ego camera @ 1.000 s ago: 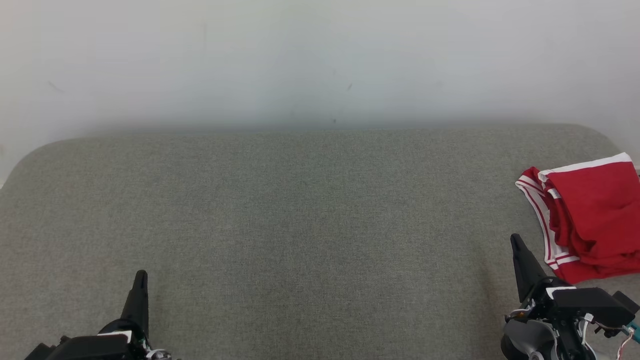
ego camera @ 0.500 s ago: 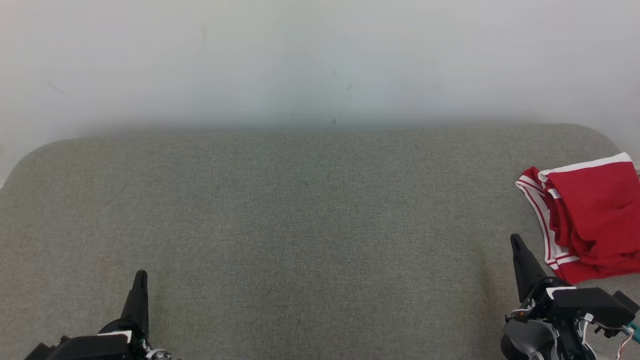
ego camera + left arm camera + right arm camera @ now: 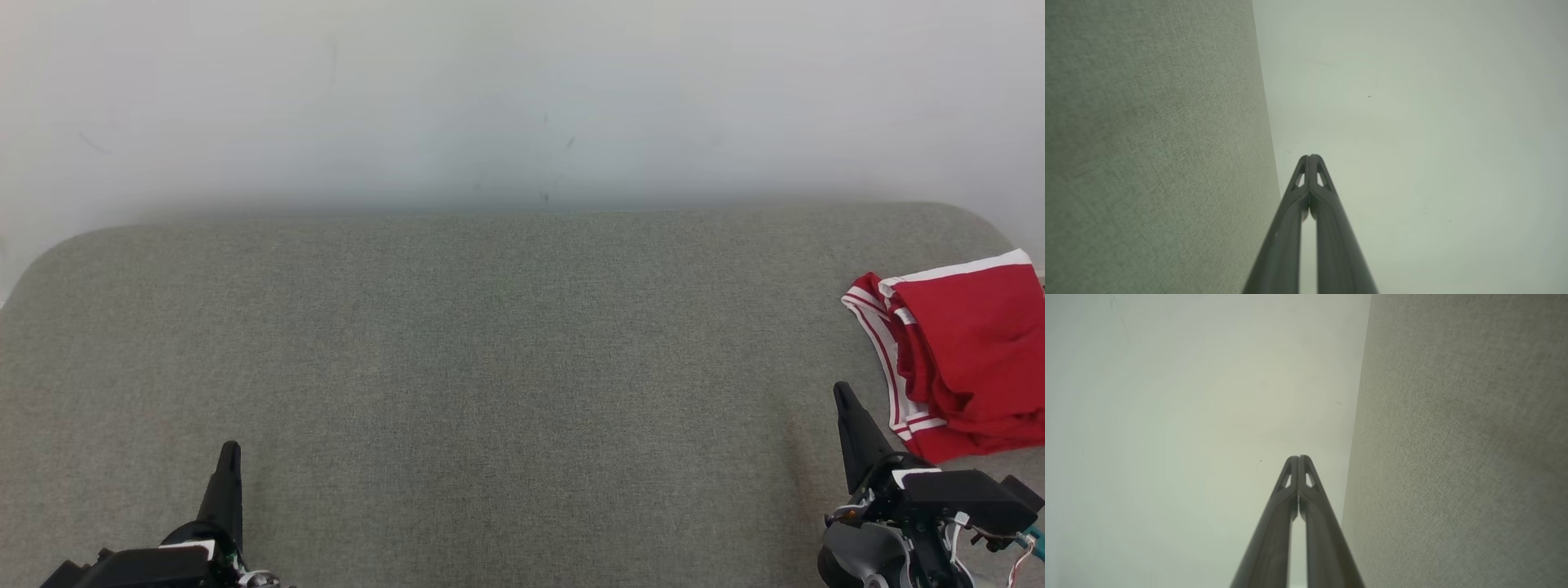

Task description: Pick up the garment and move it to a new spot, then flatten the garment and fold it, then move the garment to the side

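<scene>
The red garment [image 3: 971, 359] with white stripes along its edges lies bunched and folded over itself at about 3 o'clock in the head view. It sits at the right end of the grey cloth-covered worktop [image 3: 490, 367], and the picture's edge cuts off its far side. The right jaws rise from about 5 o'clock, pressed together and holding nothing. Their tip stands near the garment's striped lower edge, at that edge's 9 o'clock, with a strip of worktop showing between. From these jaws the garment lies at about 2 o'clock. The left jaws rise at about 7 o'clock, also together and empty, well apart from the garment, which lies toward their 3 o'clock. Both wrist views show the tips meeting against the pale wall [image 3: 522, 98], beside the worktop.
</scene>
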{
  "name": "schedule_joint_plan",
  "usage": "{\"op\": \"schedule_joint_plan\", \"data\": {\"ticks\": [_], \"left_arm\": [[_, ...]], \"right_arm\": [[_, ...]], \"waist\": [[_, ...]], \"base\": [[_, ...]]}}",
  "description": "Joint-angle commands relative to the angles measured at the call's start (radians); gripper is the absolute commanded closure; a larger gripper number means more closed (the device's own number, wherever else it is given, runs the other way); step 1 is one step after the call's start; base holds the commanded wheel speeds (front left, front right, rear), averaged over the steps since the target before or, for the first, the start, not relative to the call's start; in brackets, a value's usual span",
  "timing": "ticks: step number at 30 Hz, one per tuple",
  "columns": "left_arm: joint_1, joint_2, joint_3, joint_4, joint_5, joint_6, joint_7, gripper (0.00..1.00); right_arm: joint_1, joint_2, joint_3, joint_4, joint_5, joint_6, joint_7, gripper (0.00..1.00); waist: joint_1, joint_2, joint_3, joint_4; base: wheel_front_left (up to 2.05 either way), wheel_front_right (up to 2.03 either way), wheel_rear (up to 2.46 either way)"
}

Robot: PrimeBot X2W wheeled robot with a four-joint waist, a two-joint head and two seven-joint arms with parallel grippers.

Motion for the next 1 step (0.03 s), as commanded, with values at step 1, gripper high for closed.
{"op": "schedule_joint_plan", "data": {"ticks": [1], "left_arm": [[-0.009, -0.003, 0.003, 0.001, -0.002, -0.003, 0.002, 1.0]], "right_arm": [[-0.005, 0.003, -0.002, 0.001, -0.007, -0.002, 0.004, 1.0]], "waist": [[0.0001, 0.0, 0.0, 0.0]], "base": [[0.0, 0.0, 0.0]]}}
